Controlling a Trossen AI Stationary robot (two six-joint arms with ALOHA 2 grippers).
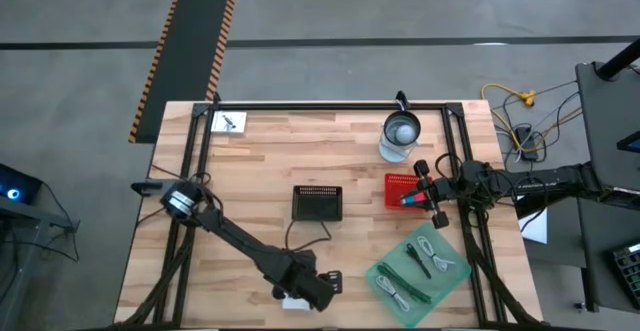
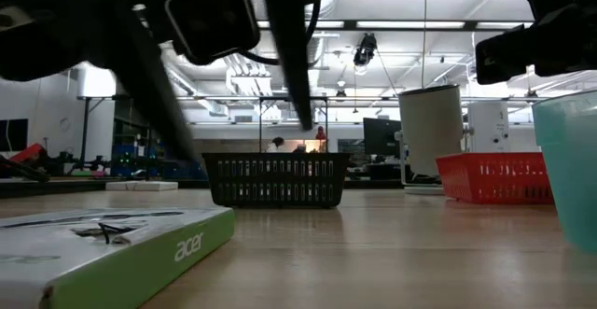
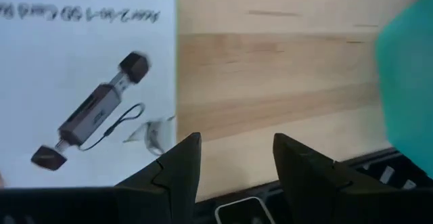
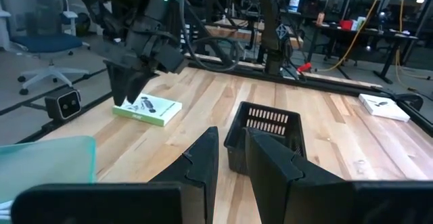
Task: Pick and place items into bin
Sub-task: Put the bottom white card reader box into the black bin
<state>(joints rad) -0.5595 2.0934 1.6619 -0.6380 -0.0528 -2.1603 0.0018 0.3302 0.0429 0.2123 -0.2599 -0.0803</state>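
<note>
A white Acer box (image 3: pixel 88 82) printed with a card reader lies flat at the table's near edge (image 1: pixel 293 302). My left gripper (image 3: pixel 235 158) hovers open just above and beside the box's edge (image 1: pixel 318 289). A translucent green tray (image 1: pixel 420 271) near the right edge carries coiled white cables (image 1: pixel 437 258) and dark bundled cables. My right gripper (image 4: pixel 231 153) hangs over the red basket (image 1: pixel 398 183), its fingers a narrow gap apart and holding nothing. The black mesh bin (image 1: pixel 317 203) stands mid-table.
A white box (image 1: pixel 230 123) lies at the far left corner. A grey cup (image 1: pixel 400 136) stands behind the red basket (image 2: pixel 494 178). The black frame rails run along the table's left, far and right sides. Bare wood lies between the bin (image 2: pixel 275 180) and the box (image 2: pixel 121 239).
</note>
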